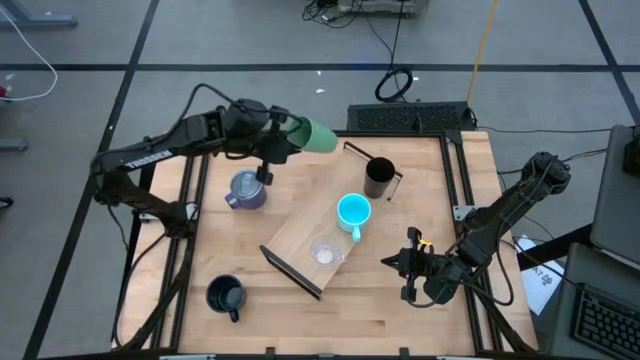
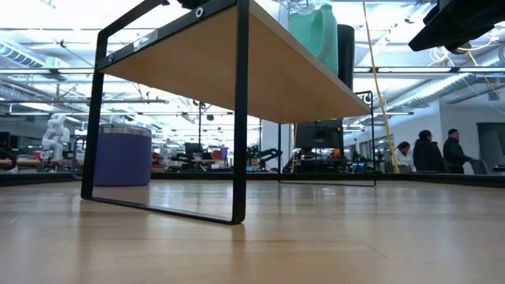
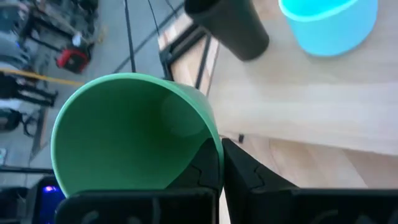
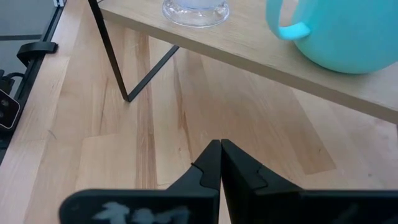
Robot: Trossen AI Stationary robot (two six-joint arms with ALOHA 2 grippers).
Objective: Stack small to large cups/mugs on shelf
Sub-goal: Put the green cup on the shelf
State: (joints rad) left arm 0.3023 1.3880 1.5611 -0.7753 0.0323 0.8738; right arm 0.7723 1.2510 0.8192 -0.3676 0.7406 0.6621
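Now the left gripper [image 3: 221, 163] pinches the green plastic cup's [image 1: 318, 136] rim, tipped sideways near the long light-wood shelf's [image 1: 300, 232] far end, presumably for placing. Right gripper [image 4: 219, 163] waits clenched, empty, beside the shelf.

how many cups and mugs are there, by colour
green cup, held in the left gripper: 1
cyan mug, on the shelf: 1
purplish-grey mug, on the table: 1
black, the tall black mug on the shelf and the squat black mug on the table: 2
clear cup, on the shelf: 1
total: 6
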